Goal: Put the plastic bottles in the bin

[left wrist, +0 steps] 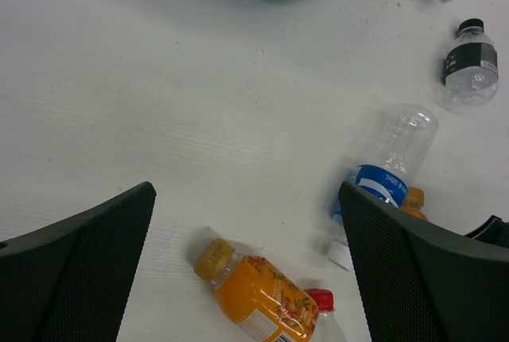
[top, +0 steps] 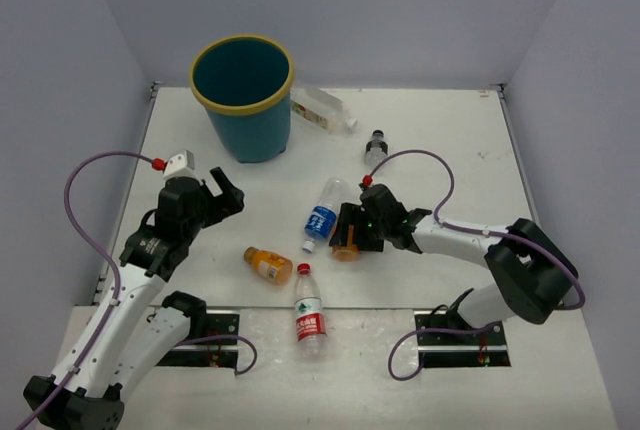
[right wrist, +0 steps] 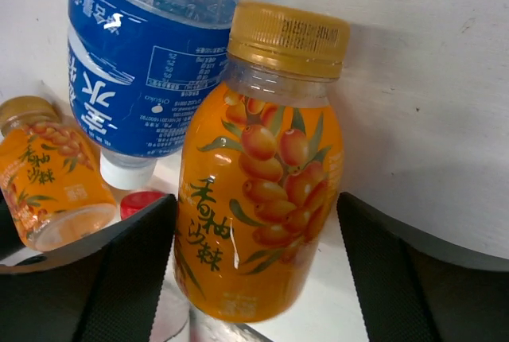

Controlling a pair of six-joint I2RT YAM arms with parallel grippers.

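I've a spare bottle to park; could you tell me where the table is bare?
Bare: the table right of the dark-capped bottle; the patch between the bin and the loose orange bottle. Crowded: centre front, around the blue-labelled bottle, red-labelled bottle and right gripper.

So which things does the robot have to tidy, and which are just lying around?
For the job:
bin
blue-label bottle
left orange bottle
right orange bottle
red-label bottle
dark-capped bottle
clear bottle beside the bin

Just there:
table
purple cables
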